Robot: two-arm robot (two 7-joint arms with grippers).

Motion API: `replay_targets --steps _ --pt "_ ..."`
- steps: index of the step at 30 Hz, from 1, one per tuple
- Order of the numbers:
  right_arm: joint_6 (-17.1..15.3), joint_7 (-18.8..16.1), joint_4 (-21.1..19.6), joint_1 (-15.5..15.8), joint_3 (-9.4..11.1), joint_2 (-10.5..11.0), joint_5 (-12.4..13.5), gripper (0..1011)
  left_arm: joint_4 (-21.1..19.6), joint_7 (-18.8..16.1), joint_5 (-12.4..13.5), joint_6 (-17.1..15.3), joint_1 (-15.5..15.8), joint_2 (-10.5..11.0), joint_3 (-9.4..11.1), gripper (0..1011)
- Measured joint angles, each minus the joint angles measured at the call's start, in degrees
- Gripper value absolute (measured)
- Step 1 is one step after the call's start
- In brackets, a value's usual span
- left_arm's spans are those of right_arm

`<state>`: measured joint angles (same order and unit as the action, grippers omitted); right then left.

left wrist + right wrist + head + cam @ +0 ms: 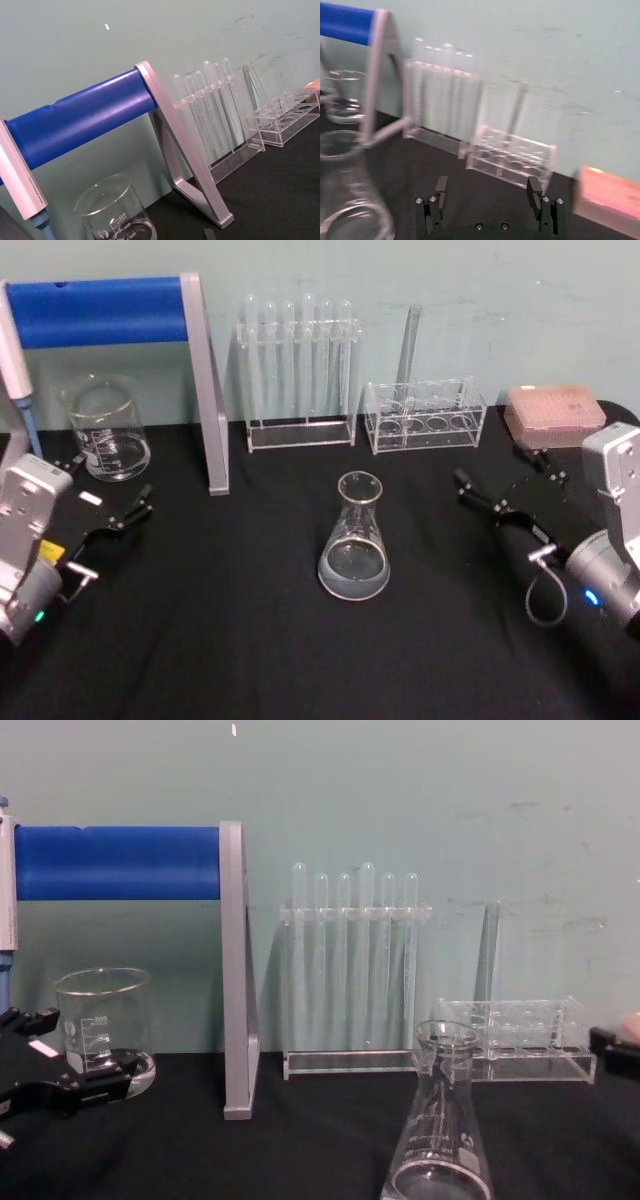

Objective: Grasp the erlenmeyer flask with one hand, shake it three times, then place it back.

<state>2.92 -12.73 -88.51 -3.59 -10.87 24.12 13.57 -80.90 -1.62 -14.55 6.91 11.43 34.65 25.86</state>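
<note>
Right pincer (492, 492) spread wide, hovering low to the right of the flask (354, 538) — apart from it, flask upright mid-tabletop (250, 640), left pincer (112, 498) spread near the beaker (107, 429).

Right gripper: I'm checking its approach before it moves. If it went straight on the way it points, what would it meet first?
Probably the low clear rack: the open right gripper faces it, with the erlenmeyer flask off to one side, though depth is uncertain.

light: even, soft, dim | shadows: faint | blur: right wrist view smeared | glare: none on black table (250, 640)
</note>
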Motion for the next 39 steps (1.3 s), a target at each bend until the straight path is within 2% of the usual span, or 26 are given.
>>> replay_targets --steps 3,8,12,13,19,26,39 --pt "0.0 2.0 1.4 -1.2 0.2 -0.8 -2.1 1000 0.0 0.0 0.0 0.0 0.0 0.0 0.0 1001" --pt "1.0 6.5 5.0 -3.6 -0.2 -2.4 -7.6 1000 0.0 0.0 0.0 0.0 0.0 0.0 0.0 1001" --pt "2.5 9.6 7.5 -5.0 -1.1 -3.3 -12.4 1000 0.0 0.0 0.0 0.0 0.0 0.0 0.0 1001" --pt "3.2 11.0 8.6 -5.4 -1.6 -3.6 -14.4 1000 0.0 0.0 0.0 0.0 0.0 0.0 0.0 1001" --pt "5.4 14.6 11.0 -6.5 -2.9 -4.4 -20.7 1000 0.0 0.0 0.0 0.0 0.0 0.0 0.0 1001" --pt "6.4 15.5 11.8 -6.8 -3.4 -4.9 -23.9 1000 0.0 0.0 0.0 0.0 0.0 0.0 0.0 1001" --pt "6.4 15.5 11.8 -6.8 -3.3 -4.8 -23.8 1000 0.0 0.0 0.0 0.0 0.0 0.0 0.0 1001"
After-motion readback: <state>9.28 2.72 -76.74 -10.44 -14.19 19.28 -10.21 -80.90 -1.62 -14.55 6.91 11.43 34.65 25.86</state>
